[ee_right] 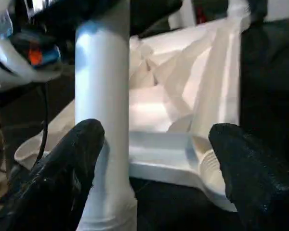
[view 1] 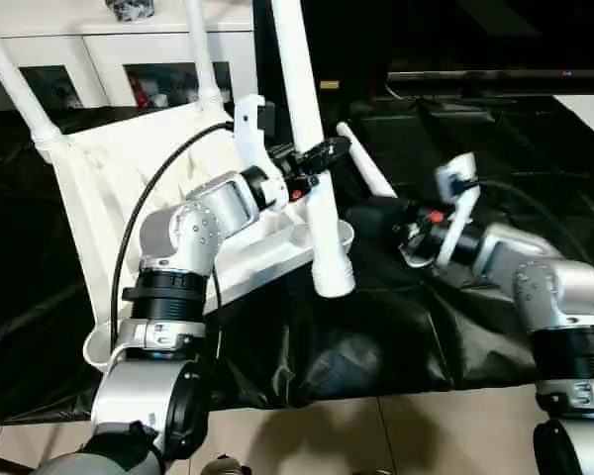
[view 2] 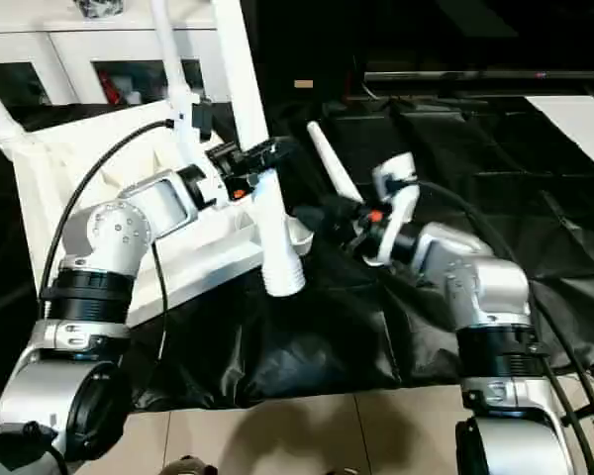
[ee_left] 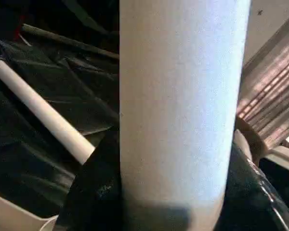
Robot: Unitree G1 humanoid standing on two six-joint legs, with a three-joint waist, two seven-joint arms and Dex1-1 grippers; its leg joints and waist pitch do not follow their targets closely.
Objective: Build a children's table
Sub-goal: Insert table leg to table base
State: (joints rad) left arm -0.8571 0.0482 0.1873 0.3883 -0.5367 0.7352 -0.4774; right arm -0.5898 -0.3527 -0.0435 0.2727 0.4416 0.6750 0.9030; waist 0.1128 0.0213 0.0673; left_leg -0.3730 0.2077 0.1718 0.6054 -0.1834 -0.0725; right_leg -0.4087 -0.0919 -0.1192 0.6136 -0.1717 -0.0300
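The white tabletop (view 1: 99, 188) lies underside up, tilted on the black cover. Two legs (view 1: 20, 89) (view 1: 204, 59) stand in its far corner sockets. My left gripper (view 1: 317, 158) is shut on a third leg (view 1: 299, 79), holding it nearly upright. That leg's flared end (view 1: 334, 279) hangs just in front of the near corner socket (view 1: 345, 236), apart from it. In the left wrist view the leg (ee_left: 183, 96) sits between the black fingers (ee_left: 94, 192). My right gripper (ee_right: 156, 132) is open, its fingers (ee_right: 79, 159) wide apart beside the held leg and facing the socket (ee_right: 209, 166). A loose leg (view 1: 368, 173) lies behind it.
The black-covered work table (view 1: 376, 336) ends at a front edge with tiled floor (view 1: 396, 435) below. White cabinets (view 1: 119, 49) stand behind the tabletop. A black cable (view 1: 144, 218) loops over my left forearm.
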